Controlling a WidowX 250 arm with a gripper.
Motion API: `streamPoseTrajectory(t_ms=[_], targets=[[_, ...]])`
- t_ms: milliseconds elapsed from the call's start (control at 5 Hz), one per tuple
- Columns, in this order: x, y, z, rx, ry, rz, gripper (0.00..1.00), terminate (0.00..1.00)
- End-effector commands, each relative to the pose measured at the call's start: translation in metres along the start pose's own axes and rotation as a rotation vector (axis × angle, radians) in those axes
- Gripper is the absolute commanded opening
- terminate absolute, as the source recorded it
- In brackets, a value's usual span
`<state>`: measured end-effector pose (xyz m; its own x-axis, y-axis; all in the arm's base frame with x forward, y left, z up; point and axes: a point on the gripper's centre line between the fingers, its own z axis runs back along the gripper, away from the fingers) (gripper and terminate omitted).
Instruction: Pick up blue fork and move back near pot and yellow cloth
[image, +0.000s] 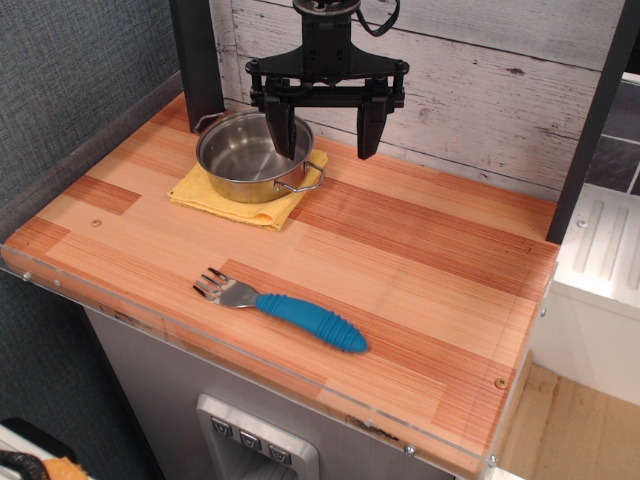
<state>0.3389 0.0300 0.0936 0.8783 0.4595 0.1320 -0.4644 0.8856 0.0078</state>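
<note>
The blue fork (285, 309) lies flat near the table's front edge, its silver head to the left and its ribbed blue handle to the right. The shiny steel pot (251, 154) sits on the folded yellow cloth (232, 201) at the back left. My gripper (325, 138) hangs at the back of the table, just right of the pot, with its two black fingers (369, 125) spread wide and nothing between them. It is far behind the fork.
The wooden table (420, 260) has a clear plastic lip along its front and right edges. A whitewashed plank wall stands behind. A black post (197, 55) rises at the back left and another at the right. A white appliance stands to the right.
</note>
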Motion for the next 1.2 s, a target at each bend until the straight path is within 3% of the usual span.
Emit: streamPoseTrajectory(t_ms=[0,200,400,600,1000], targets=[[0.0,0.0,0.0,0.0,0.0,0.0,1.0,0.0],[-0.015,0.006,0.011,-0.036,0.065,0.095,1.0,0.0],[-0.037,0.011,0.018,0.046,0.023,0.221,1.0,0.0],[-0.064,0.015,0.017,0.097,0.039,0.379,1.0,0.0],[-0.095,0.013,-0.007,0.116,-0.008,0.746,1.0,0.0]])
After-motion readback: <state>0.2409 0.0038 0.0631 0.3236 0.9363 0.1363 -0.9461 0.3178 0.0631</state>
